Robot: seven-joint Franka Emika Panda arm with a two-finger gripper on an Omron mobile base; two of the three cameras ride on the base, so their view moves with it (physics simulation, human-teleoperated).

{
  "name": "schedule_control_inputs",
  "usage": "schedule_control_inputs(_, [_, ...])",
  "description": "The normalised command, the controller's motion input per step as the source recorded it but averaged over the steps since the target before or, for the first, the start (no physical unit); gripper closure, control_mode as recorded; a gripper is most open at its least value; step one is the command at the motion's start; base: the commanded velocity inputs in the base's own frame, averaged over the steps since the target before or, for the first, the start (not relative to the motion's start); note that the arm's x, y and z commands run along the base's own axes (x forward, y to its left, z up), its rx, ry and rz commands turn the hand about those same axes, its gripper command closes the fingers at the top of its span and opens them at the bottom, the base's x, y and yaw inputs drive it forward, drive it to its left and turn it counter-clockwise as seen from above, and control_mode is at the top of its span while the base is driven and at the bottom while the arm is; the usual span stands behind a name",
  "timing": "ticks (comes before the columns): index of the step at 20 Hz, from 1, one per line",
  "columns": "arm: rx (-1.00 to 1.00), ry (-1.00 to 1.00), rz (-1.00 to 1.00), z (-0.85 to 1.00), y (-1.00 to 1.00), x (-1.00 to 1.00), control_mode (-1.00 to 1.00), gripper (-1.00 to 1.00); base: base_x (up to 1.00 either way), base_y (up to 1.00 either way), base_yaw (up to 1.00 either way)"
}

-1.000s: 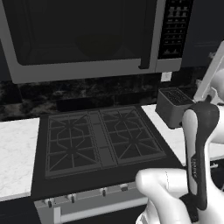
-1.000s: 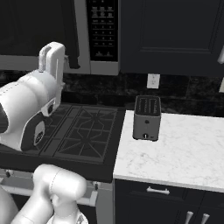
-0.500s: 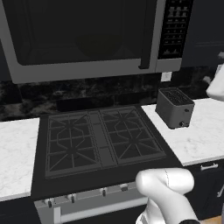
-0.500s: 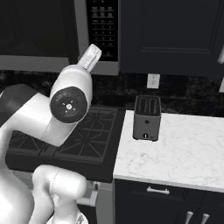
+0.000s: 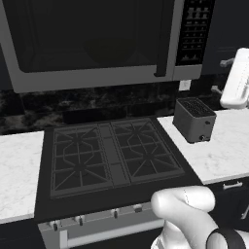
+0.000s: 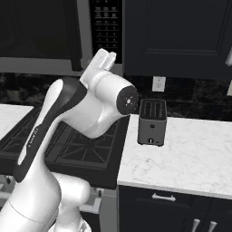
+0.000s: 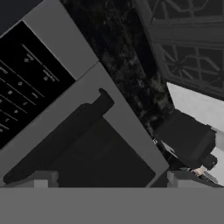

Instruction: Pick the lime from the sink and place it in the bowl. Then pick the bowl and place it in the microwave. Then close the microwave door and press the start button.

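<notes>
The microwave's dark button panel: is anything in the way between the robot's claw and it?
Nothing visible blocks it. The open two-finger gripper faces the closed dark glass microwave door and its vertical dark handle, with the dark button panel uncovered right beside them. The small grey toaster sits lower, on the counter.

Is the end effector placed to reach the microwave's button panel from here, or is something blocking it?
Probably yes. The open end effector is close to the button panel with nothing between; the microwave door looks shut, its handle beside the panel, and the toaster sits well below.
</notes>
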Motion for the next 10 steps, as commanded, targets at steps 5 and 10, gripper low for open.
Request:
schedule_control_inputs(5, [0.05, 0.0, 0.06, -0.06, 0.04, 0.35, -1.0, -1.0, 0.0, 0.0, 0.0])
schedule_control_inputs(10, [0.06, 0.0, 0.0, -0.01, 0.0, 0.36, -1.0, -1.0, 0.0, 0.0, 0.0])
